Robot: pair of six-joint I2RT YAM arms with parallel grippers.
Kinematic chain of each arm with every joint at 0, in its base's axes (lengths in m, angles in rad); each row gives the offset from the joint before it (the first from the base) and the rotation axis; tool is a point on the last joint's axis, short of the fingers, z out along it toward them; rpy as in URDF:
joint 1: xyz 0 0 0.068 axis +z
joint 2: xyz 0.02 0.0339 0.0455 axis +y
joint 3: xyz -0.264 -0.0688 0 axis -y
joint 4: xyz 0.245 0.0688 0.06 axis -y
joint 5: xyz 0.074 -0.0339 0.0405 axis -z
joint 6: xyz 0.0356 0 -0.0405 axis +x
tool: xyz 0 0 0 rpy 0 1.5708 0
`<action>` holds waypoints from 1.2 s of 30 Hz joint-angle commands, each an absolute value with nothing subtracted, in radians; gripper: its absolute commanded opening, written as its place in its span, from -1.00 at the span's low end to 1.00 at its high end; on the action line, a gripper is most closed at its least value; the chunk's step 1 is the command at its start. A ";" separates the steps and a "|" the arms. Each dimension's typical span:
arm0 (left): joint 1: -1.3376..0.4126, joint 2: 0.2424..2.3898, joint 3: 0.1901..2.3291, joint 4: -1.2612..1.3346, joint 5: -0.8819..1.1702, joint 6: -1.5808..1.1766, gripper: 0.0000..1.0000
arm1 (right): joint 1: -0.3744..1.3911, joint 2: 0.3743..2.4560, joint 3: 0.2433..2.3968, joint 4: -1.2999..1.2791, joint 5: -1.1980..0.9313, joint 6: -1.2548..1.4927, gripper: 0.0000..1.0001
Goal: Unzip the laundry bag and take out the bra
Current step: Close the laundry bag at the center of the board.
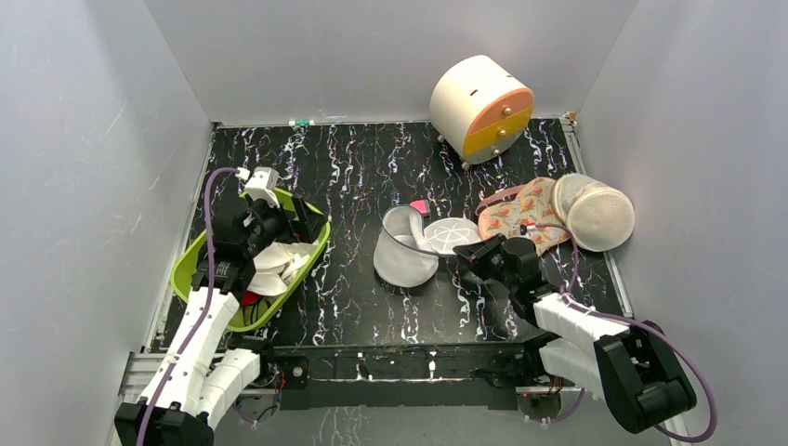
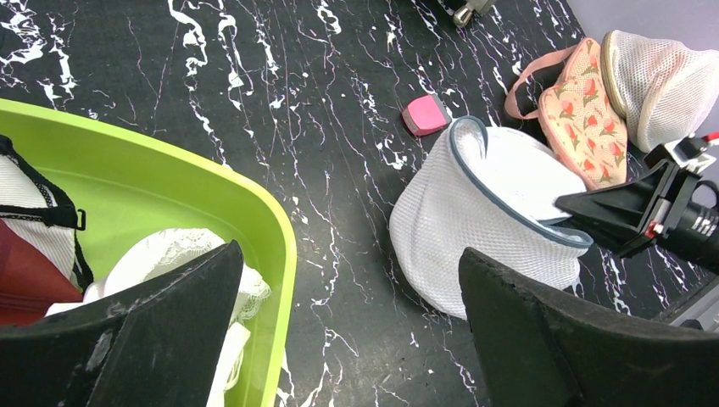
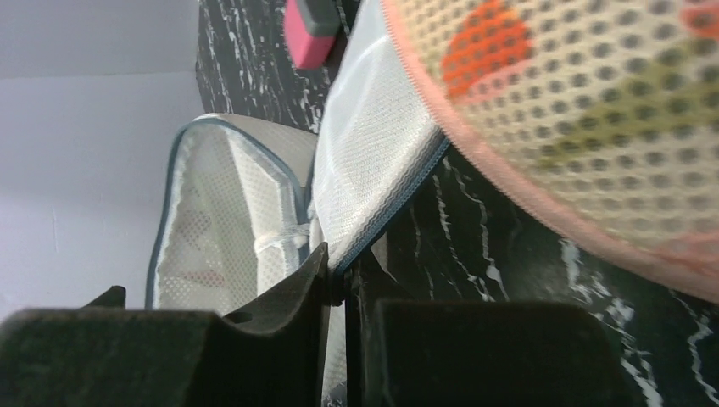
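The laundry bag (image 1: pixel 599 216), a white mesh bag with a bluish rim, lies mid-table, also in the left wrist view (image 2: pixel 666 72). Only my right gripper touches it. The bright red bra is not in view. My right gripper (image 1: pixel 465 260) (image 3: pixel 339 280) is shut on the zipped edge of the laundry bag. That bag lies open mid-table, and a faint reddish patch shows through its mesh. My left gripper (image 1: pixel 295 216) (image 2: pixel 352 339) is open and empty above the right rim of the green basin.
The green basin (image 1: pixel 190 260) (image 2: pixel 169 170) at the left holds white lace garments (image 2: pixel 169 250) and a dark maroon garment (image 2: pixel 21 284). An orange floral fabric piece (image 1: pixel 518 212) (image 2: pixel 585 110) (image 3: pixel 576 110) lies beside the laundry bag. A small pink object (image 1: pixel 420 206) (image 2: pixel 426 114) lies mid-table. A white-and-orange drum (image 1: pixel 481 107) stands at the back.
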State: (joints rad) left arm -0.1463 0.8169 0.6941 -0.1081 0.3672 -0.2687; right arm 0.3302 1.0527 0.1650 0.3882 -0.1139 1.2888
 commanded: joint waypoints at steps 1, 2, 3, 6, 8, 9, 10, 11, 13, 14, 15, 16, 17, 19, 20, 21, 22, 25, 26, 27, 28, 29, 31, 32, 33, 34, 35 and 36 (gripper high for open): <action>-0.149 0.814 0.730 -0.094 0.391 -0.271 0.97 | 0.359 1.014 0.319 0.328 -0.060 1.113 -0.90; -0.149 0.813 0.729 -0.094 0.391 -0.272 0.97 | 0.365 1.011 0.353 0.297 -0.052 1.071 -0.92; -0.149 0.810 0.727 -0.093 0.390 -0.273 0.97 | 0.375 1.010 0.389 0.278 -0.047 1.031 -0.94; -0.149 0.810 0.727 -0.093 0.385 -0.272 0.97 | 0.403 1.029 0.457 0.244 -0.067 0.924 -0.95; -0.149 0.810 0.727 -0.093 0.384 -0.271 0.97 | 0.418 1.047 0.494 0.224 -0.077 0.864 -0.96; -0.150 0.810 0.726 -0.092 0.383 -0.272 0.97 | 0.422 1.053 0.515 0.209 -0.075 0.836 -0.97; -0.149 0.812 0.727 -0.093 0.382 -0.272 0.97 | 0.424 1.055 0.532 0.194 -0.073 0.801 -0.98; -0.149 0.814 0.728 -0.093 0.383 -0.271 0.97 | 0.424 1.057 0.549 0.187 -0.076 0.761 -0.98; -0.149 0.816 0.728 -0.093 0.389 -0.271 0.97 | 0.424 1.057 0.584 0.159 -0.077 0.662 -0.98; -0.149 0.818 0.729 -0.091 0.391 -0.273 0.97 | 0.426 1.057 0.612 0.129 -0.066 0.611 -0.98; -0.149 0.817 0.727 -0.091 0.393 -0.273 0.97 | 0.428 1.059 0.641 0.094 -0.044 0.549 -0.98; -0.149 0.817 0.726 -0.089 0.394 -0.275 0.97 | 0.433 1.062 0.670 0.049 -0.019 0.485 -1.00; -0.149 0.818 0.726 -0.089 0.394 -0.275 0.97 | 0.438 1.065 0.697 0.005 0.009 0.431 -1.00; -0.149 0.815 0.727 -0.089 0.398 -0.275 0.97 | 0.459 1.063 0.728 -0.047 0.071 0.345 -1.00; -0.149 0.814 0.728 -0.088 0.399 -0.275 0.97 | 0.479 1.060 0.737 -0.061 0.110 0.309 -1.00; -0.149 0.811 0.726 -0.085 0.399 -0.277 0.97 | 0.513 1.060 0.746 -0.082 0.146 0.282 -1.00; -0.149 0.809 0.725 -0.085 0.398 -0.276 0.97 | 0.545 1.061 0.763 -0.099 0.194 0.262 -1.00; -0.149 0.809 0.729 -0.089 0.395 -0.273 0.97 | 0.657 1.071 0.789 -0.132 0.346 0.210 -1.00; -0.149 0.808 0.730 -0.091 0.396 -0.273 0.97 | 0.698 1.076 0.795 -0.139 0.398 0.190 -1.00; -0.149 0.806 0.729 -0.092 0.394 -0.273 0.97 | 0.739 1.084 0.804 -0.148 0.452 0.161 -1.00; -0.149 0.802 0.728 -0.092 0.393 -0.273 0.97 | 0.787 1.096 0.814 -0.160 0.510 0.132 -1.00; -0.149 0.799 0.727 -0.091 0.389 -0.273 0.97 | 0.836 1.111 0.824 -0.175 0.568 0.104 -1.00; -0.149 0.795 0.726 -0.093 0.384 -0.272 0.97 | 0.927 1.145 0.843 -0.200 0.672 0.032 -1.00; -0.149 0.793 0.728 -0.095 0.382 -0.271 0.97 | 0.968 1.163 0.851 -0.210 0.724 0.005 -1.00; -0.149 0.792 0.727 -0.095 0.381 -0.270 0.97 | 1.004 1.181 0.858 -0.219 0.766 -0.021 -1.00; -0.149 0.792 0.727 -0.094 0.380 -0.270 0.97 | 1.035 1.198 0.868 -0.233 0.793 -0.045 -1.00; -0.149 0.792 0.725 -0.094 0.379 -0.270 0.97 | 1.062 1.216 0.880 -0.252 0.813 -0.063 -1.00; -0.149 0.794 0.725 -0.094 0.376 -0.269 0.97 | 1.091 1.232 0.891 -0.266 0.831 -0.081 -1.00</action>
State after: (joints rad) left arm -0.1463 0.8124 0.6941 -0.1055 0.3748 -0.2718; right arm 0.9905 1.1896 0.8162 -0.2176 0.6144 0.0635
